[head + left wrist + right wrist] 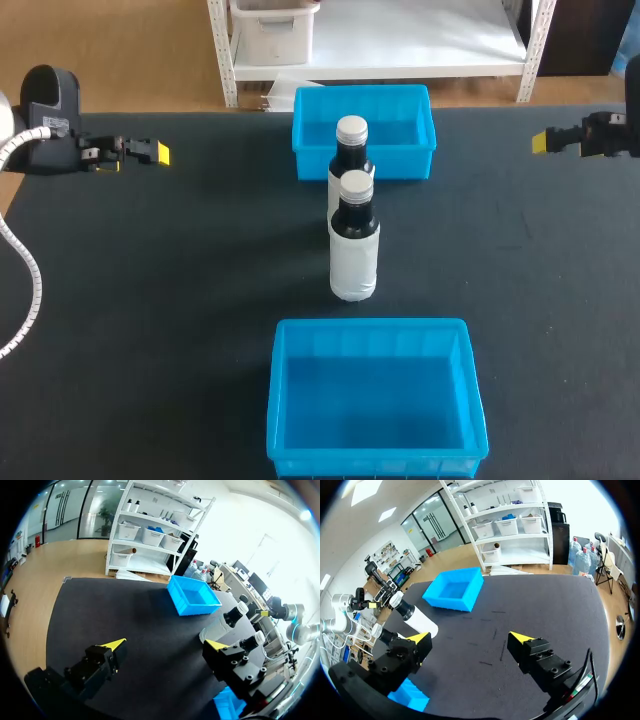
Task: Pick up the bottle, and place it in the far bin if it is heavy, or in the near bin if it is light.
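Not started: front bottle point(354, 250), back bottle point(351, 152) upright between far bin point(405, 165), near bin point(372, 325). Left gripper point(166, 645), right gripper point(470, 639) spread wide, empty, well apart.

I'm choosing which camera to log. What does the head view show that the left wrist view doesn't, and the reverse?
Only the head view: the whole near bin, empty inside; the left wrist view catches just a corner. Only the left wrist view: the left end effector open, nothing between its fingers. Both: the far bin, the front bottle and the back bottle behind it.
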You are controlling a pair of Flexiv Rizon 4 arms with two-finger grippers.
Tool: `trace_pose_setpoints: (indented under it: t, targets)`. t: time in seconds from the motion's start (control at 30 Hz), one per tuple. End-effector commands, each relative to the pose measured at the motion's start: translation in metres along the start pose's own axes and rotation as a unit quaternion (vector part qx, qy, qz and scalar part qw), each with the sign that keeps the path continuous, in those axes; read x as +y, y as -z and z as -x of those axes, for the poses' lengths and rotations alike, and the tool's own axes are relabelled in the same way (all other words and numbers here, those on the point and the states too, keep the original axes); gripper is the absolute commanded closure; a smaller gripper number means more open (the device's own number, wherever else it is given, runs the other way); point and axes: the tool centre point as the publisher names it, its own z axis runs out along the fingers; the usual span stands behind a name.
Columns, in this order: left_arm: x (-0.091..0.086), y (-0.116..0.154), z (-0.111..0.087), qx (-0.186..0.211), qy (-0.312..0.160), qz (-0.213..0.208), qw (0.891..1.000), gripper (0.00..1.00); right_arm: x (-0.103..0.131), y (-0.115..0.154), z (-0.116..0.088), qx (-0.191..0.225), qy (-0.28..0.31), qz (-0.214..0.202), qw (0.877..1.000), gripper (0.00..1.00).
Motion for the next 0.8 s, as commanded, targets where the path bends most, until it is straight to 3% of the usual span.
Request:
trace_pose_setpoints:
  t: [0.03,0.5,0.67,0.8]
  targets:
    - [0.0,0.0,0.0,0.0,0.0,0.0,1.0,0.0,0.001,0.001,-0.001,-0.001,0.0,-0.002,1.0,0.0]
    - [0.0,0.0,0.0,0.0,0.0,0.0,1.0,0.0,0.001,0.001,-0.001,-0.001,0.0,-0.002,1.0,0.0]
    - [0.0,0.0,0.0,0.0,0.0,0.0,1.0,0.0,-0.006,-0.001,0.01,0.031,0.114,0.095,0.988,0.0]
    - [0.0,0.0,0.0,0.0,0.0,0.0,1.0,0.0,-0.005,0.002,0.018,0.076,0.23,0.17,0.955,0.0]
